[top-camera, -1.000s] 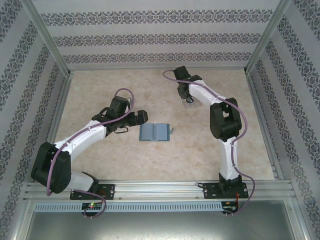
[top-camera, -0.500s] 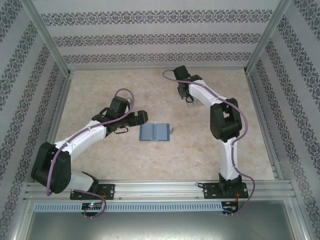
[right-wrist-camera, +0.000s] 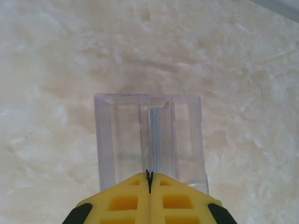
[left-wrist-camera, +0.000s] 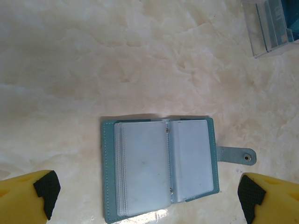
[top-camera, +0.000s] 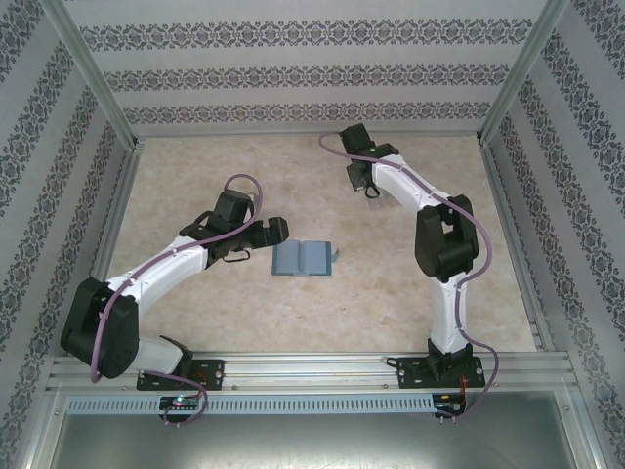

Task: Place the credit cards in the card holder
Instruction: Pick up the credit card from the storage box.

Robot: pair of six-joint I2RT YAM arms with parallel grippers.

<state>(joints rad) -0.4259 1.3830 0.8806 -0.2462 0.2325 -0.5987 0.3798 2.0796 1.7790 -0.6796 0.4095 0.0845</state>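
Note:
The card holder [top-camera: 301, 259] lies open and flat at the table's middle, teal-blue with pale pockets [left-wrist-camera: 159, 168] and its clasp strap out to the right. My left gripper [top-camera: 276, 231] hovers over the holder, open, its fingers [left-wrist-camera: 44, 189] wide on either side of it [left-wrist-camera: 149, 196]. The credit cards [right-wrist-camera: 162, 135] stand on edge as a stack inside a clear plastic box [right-wrist-camera: 105, 140] at the back right. My right gripper [top-camera: 369, 189] is above that box, shut [right-wrist-camera: 149, 176], with nothing between its tips.
The clear box with the teal cards [left-wrist-camera: 273, 23] also shows at the top right of the left wrist view. Patterned walls and metal frame posts [top-camera: 93, 98] fence the marble table on three sides.
My right gripper has closed over the card stack in the box and shifted slightly. The left arm and the card holder have not moved.

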